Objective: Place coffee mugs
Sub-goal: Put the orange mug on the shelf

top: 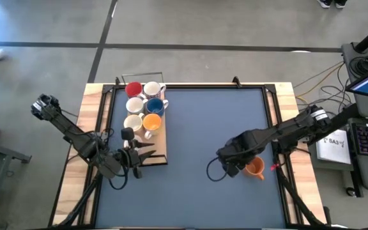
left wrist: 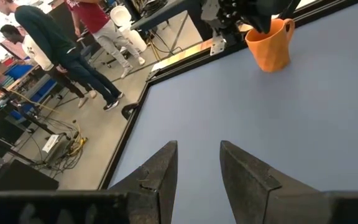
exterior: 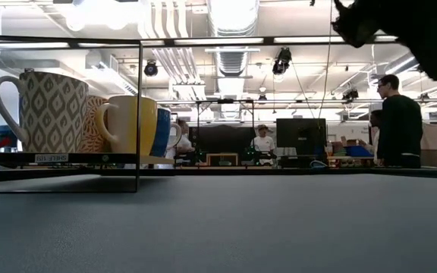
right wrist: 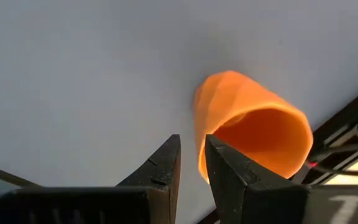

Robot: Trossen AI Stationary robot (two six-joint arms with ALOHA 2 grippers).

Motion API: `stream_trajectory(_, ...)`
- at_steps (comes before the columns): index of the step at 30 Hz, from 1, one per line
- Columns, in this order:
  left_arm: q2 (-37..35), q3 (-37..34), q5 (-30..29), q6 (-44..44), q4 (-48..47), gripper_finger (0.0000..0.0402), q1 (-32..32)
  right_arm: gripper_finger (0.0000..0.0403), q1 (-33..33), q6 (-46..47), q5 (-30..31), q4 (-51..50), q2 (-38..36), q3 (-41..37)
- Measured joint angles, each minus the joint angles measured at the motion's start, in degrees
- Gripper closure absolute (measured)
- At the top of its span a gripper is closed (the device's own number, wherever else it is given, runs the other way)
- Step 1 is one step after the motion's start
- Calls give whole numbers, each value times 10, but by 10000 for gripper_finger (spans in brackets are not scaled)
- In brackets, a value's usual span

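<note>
An orange mug stands at the table's near right; it also shows in the right wrist view and the left wrist view. My right gripper is over its rim, part open. Several mugs, red, white, blue and another orange one, stand on their bases on a wooden board at the far left. My left gripper is open and empty at the board's near end, pointing toward the table's right. My right gripper is still above the orange mug's wall at the rim, one finger over the opening and one outside. The fingers come nearly straight down from above. The mug is upright, its base seemingly on the table.
A thin-framed clear rack stands around the mugs on the board. Blue mat lies open between the board and the right arm. People stand in the room beyond the table. Cables run along the right rail.
</note>
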Motion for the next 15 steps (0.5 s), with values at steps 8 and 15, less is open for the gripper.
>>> stream_trajectory(8,1,0,0,2,0,299,0,339,36,80,14,0,0,-15)
stream_trajectory(15,1,0,0,2,0,299,0,339,39,91,14,0,0,-59)
